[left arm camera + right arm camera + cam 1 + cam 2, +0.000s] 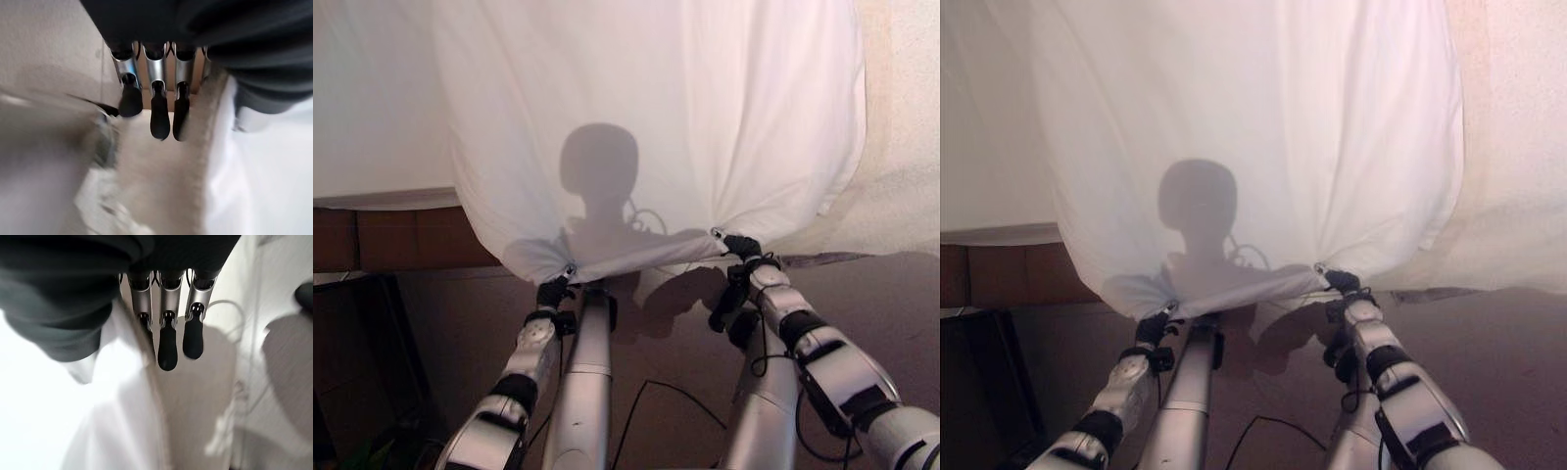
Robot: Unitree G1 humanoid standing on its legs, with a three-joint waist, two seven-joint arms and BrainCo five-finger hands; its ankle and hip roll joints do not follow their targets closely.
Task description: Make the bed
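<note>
Brown floor (685,352) lies beneath both arms, and a bed (372,117) with a white top and a dark wooden side panel (401,240) stands beyond the left hand. A pale textured mattress top lies beyond the right hand.

A white sheet (646,108) hangs stretched between the two hands, spreading upward and away from them. Its lower edge runs nearly level from one hand to the other and is bunched into gathers at each grip point.

The left hand (554,290) grips the lower corner of the sheet on its side; cloth folds radiate from the pinch. In the left wrist view the dark-tipped fingers (160,115) curl down beside a hemmed cloth edge that runs past the ribbed cover.

The right hand (741,246) grips the opposite lower corner, with the cloth gathered at its fingertips. In the right wrist view its fingers (167,345) bend over the white fabric, which passes between them and the cover.
</note>
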